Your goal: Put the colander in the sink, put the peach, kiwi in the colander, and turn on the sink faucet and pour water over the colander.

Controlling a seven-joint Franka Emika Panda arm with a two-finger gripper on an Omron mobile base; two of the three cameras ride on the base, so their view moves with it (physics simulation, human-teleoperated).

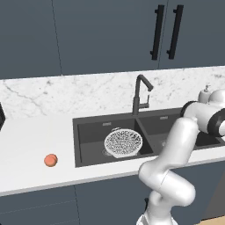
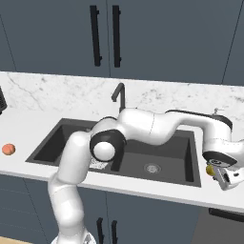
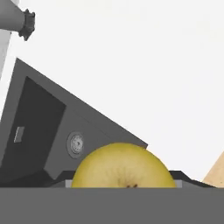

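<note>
The white-silver mesh colander (image 1: 123, 143) stands in the left basin of the dark double sink (image 1: 88, 140). Left of the sink, the orange-pink peach (image 1: 51, 160) lies on the white counter. The dark gooseneck faucet (image 1: 139, 94) rises behind the divider, with no water running. My arm stretches right across the sink (image 2: 176, 152). My gripper (image 2: 213, 171) hangs low at the counter's front edge, right of the sink, shut on the olive-yellow kiwi (image 2: 209, 169). The kiwi (image 3: 123, 166) looms at the bottom middle of the hand view, and the fingertips are hidden there.
A white soap dispenser (image 1: 205, 94) stands at the back right of the sink. Dark cabinet doors with black handles (image 1: 157, 33) hang above the marble backsplash. The counter's front edge runs just under the gripper, with floor (image 3: 216, 173) beyond it.
</note>
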